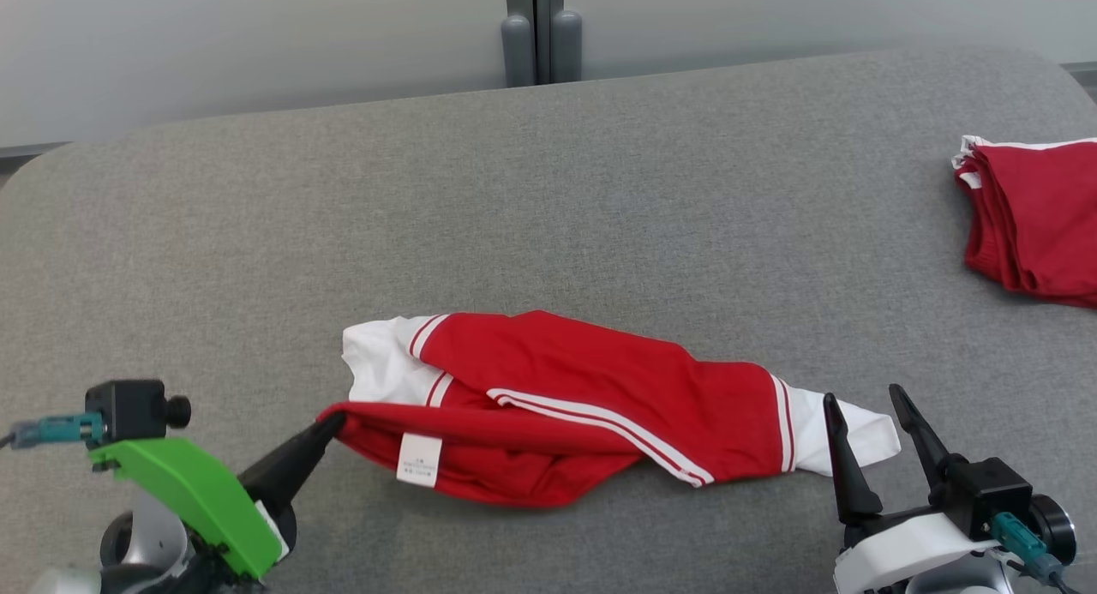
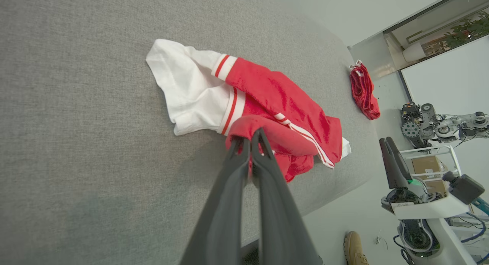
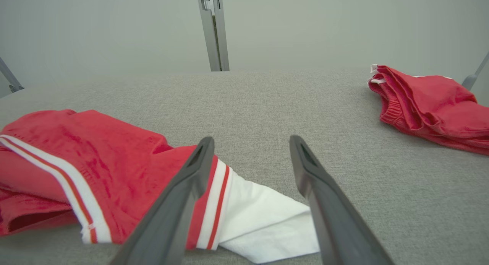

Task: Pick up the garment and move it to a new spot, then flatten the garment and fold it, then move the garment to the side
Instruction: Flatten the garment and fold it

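Showing a crumpled red-and-white garment (image 1: 583,388) on the near middle of a grey table (image 1: 548,191).
The left gripper (image 1: 330,424) is clenched on the garment's red edge at its left end. The right gripper (image 1: 861,394) is spread wide at the white cuff (image 1: 857,444) opposite, possibly just above it. Folded red clothes (image 1: 1037,221) sit well apart, far right.

Even soft light, sharp, wrist-cam distortion

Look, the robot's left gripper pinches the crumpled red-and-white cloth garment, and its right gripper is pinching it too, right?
Not quite. The left gripper does pinch the crumpled red-and-white cloth garment, but the right gripper is open, gripping nothing, as the right wrist view shows.
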